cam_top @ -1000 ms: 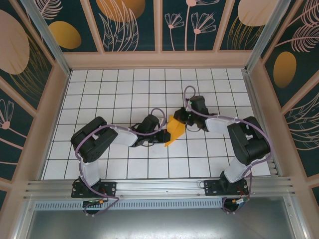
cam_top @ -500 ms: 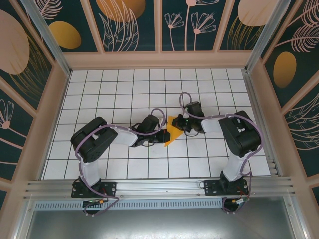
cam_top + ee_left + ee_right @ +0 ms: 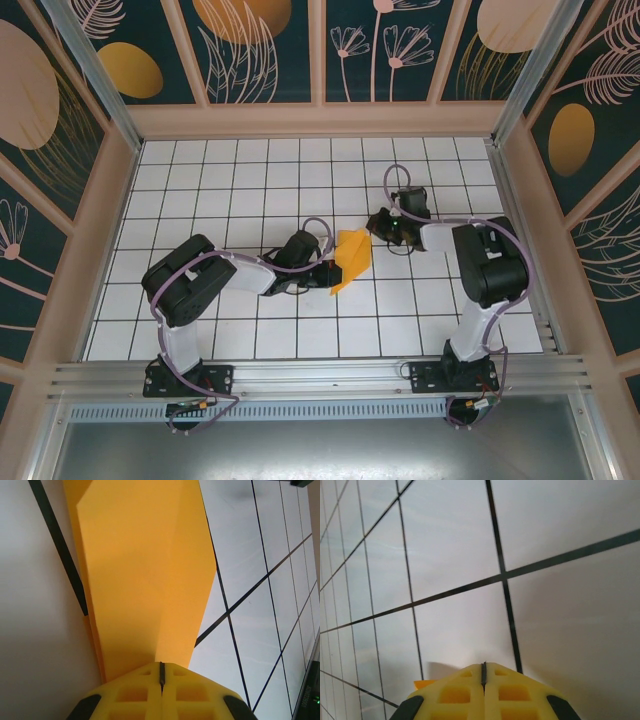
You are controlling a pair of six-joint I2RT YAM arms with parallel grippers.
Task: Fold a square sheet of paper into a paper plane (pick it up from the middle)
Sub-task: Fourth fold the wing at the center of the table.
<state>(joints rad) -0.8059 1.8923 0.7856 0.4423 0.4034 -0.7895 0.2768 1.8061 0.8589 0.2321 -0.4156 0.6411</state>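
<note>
Orange-yellow paper plane (image 3: 352,255), partly folded, sits mid-worktop (image 3: 250,180) with its narrow end pinched in my left end effector (image 3: 328,270), whose fingers are pressed shut on it just as they were half a second ago. My right end effector (image 3: 379,222), closed on nothing, has pulled off the paper. Earlier it was against the plane's right edge; now it stands apart, further back and to the right. The plane itself has barely shifted.
</note>
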